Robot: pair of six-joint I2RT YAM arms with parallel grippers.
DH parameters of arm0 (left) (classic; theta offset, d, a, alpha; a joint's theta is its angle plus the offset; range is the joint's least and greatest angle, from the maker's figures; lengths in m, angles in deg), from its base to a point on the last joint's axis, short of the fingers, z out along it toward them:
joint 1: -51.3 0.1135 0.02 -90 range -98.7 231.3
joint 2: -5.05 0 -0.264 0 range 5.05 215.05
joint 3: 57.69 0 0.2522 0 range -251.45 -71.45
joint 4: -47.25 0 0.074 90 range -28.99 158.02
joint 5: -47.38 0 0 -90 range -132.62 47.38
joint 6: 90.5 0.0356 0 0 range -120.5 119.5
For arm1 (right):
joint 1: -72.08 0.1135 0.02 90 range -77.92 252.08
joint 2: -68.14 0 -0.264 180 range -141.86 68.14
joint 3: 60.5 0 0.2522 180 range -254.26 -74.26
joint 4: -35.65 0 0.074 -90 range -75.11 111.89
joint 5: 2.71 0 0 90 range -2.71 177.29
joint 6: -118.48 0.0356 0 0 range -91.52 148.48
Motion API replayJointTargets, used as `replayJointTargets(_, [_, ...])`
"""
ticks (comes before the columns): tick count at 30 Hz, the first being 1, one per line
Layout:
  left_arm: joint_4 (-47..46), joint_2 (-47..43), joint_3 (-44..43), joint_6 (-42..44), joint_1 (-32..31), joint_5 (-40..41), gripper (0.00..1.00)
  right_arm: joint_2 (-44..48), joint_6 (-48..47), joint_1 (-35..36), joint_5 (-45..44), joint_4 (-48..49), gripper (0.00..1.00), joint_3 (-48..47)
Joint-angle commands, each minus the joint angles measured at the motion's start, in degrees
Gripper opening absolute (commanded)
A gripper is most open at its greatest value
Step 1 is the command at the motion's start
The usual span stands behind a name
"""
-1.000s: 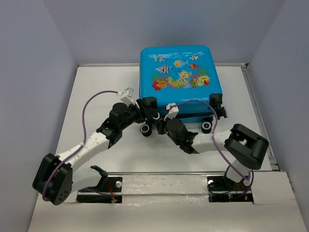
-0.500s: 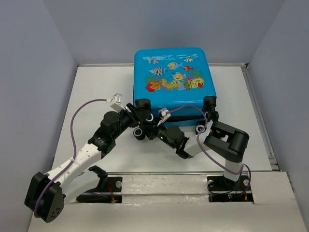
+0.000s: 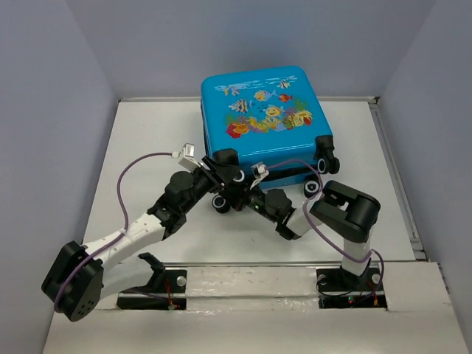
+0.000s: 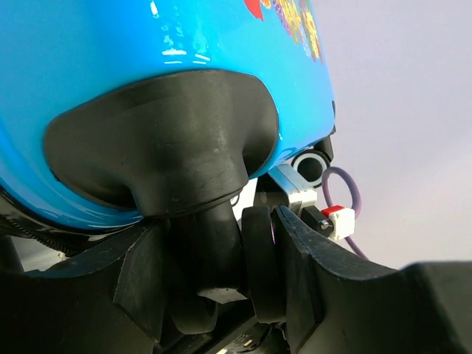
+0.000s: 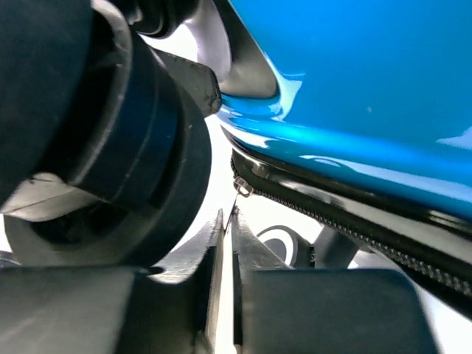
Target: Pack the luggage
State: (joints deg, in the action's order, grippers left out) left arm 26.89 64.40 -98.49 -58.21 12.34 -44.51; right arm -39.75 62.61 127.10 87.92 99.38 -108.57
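The luggage (image 3: 262, 122), a bright-blue fish-print suitcase, lies flat and shut at the back of the table (image 3: 147, 140). My left gripper (image 3: 215, 177) is at its near-left corner. In the left wrist view this gripper (image 4: 221, 276) is shut on a black wheel (image 4: 258, 258) and its stem, under the blue shell (image 4: 110, 44). My right gripper (image 3: 247, 195) sits just below it, at the near edge. In the right wrist view that gripper (image 5: 230, 217) is shut on the thin zipper pull (image 5: 241, 189) hanging from the black zipper (image 5: 332, 214), beside a wheel (image 5: 110, 162).
Grey walls enclose the table on three sides, with a raised rail (image 3: 394, 169) along the right. The suitcase's right-hand wheels (image 3: 318, 177) stick out toward the right arm's elbow (image 3: 346, 210). Purple cables (image 3: 140, 166) loop over both arms.
The suitcase has slid left and turned slightly counter-clockwise. The right gripper has moved slightly left with it, both grippers keeping their holds. The right arm's elbow has folded in closer.
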Motion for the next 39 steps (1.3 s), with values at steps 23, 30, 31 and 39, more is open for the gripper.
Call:
replayJointTargets(23, [-19.3, -6.1, 3.2, -2.8, -5.3, -15.2, 0.09, 45.5, -10.5, 2.3, -5.6, -54.1, 1.00, -1.0])
replayJointTargets(30, [-19.7, -6.1, 3.9, -3.0, -5.3, -15.6, 0.12, 39.3, -12.5, 2.3, -4.1, -56.0, 1.00, -8.7])
replayJointTargets(31, [-20.1, -6.0, 4.0, -3.5, -5.3, -15.8, 0.12, 38.9, -12.4, 2.3, -4.4, -55.5, 1.00, -8.8])
replayJointTargets(39, [-21.3, -5.9, 5.0, -4.7, -5.3, -16.4, 0.14, 36.0, -13.6, 2.3, -10.5, -49.7, 0.54, -8.7])
